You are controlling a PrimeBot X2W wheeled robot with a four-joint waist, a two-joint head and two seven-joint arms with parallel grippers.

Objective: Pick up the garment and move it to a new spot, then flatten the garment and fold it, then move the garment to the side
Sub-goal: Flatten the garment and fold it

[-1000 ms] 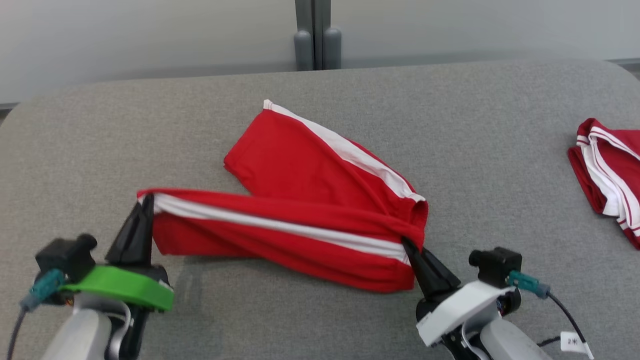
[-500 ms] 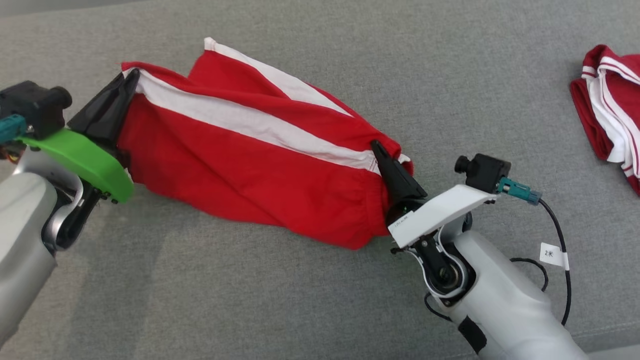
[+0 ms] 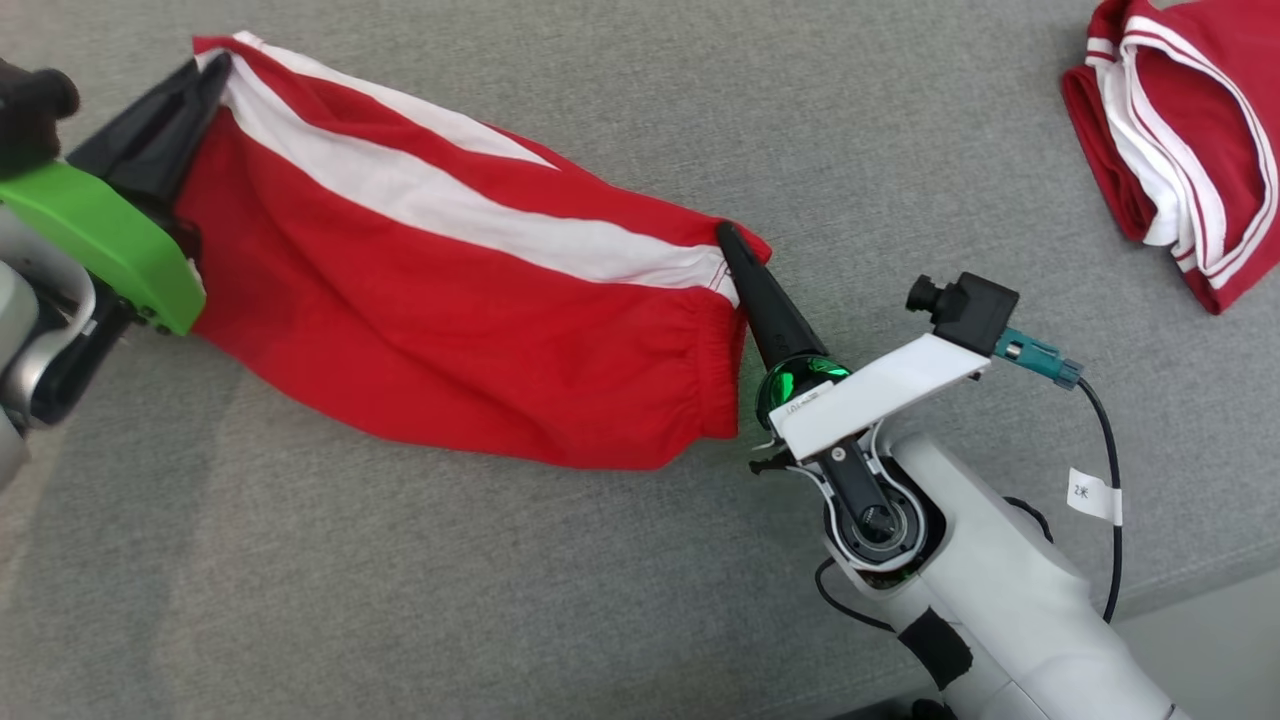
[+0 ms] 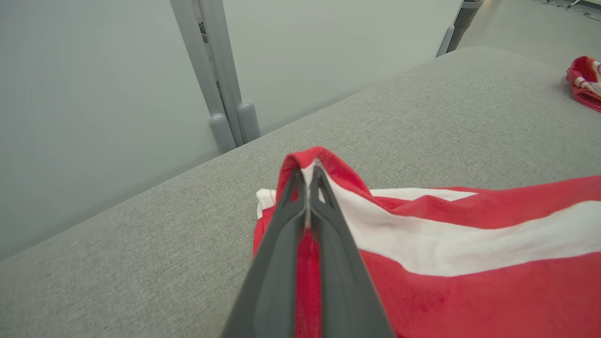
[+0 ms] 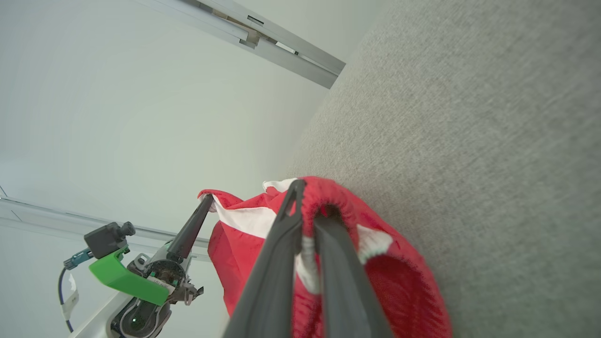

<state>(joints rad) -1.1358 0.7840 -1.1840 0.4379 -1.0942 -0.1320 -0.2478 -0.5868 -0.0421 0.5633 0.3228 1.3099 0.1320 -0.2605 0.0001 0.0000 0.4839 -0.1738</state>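
Head view: red shorts (image 3: 450, 330) are stretched between both arms over the grey table (image 3: 500, 600), lower edge sagging. Grips: left gripper (image 3: 205, 78) is clamped tight on a hem corner, right gripper (image 3: 733, 245) pinched on the waistband. Risk: spreading the arms further likely pulls fabric free; drifting right could snag the folded red garment (image 3: 1170, 140).

Bright, even, diffuse light. Faint soft shadow on surface (image 3: 500, 600) beneath garment (image 3: 450, 340). Head view sharp. Wrist views: wide-angle stretch toward edges, fingers (image 4: 274, 286) soft near bottom edge.
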